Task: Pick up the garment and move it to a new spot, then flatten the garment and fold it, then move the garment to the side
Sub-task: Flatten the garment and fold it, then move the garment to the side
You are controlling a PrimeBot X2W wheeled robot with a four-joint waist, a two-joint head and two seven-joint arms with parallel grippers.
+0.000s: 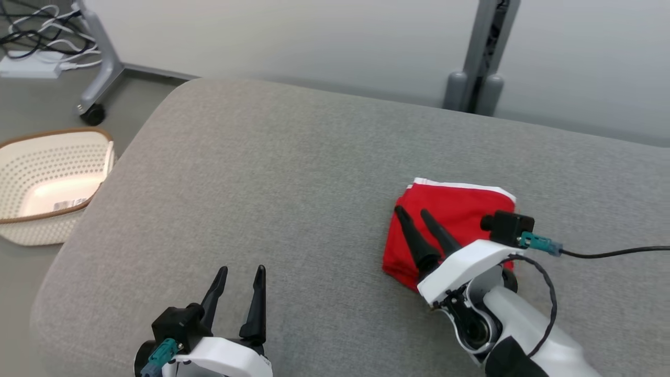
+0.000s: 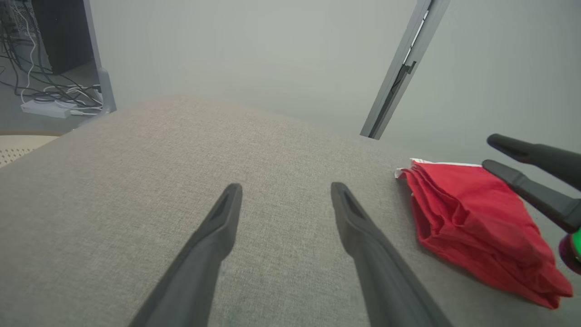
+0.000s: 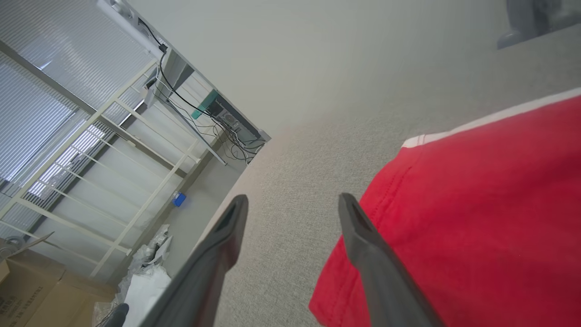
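Garment, folded, lies on cushion, right of middle. Right pincer sits above garment's left edge: one finger over the cloth, the other over bare cushion; contact unclear. Left pincer at near edge, left of garment, well apart from it. Basket on floor, left of cushion. Cables on floor behind basket. Post behind cushion, far right.

Head cam looks down on grey cushion; L wrist cam low, facing its far edge; R wrist cam close over red garment, shared by all 3 views.
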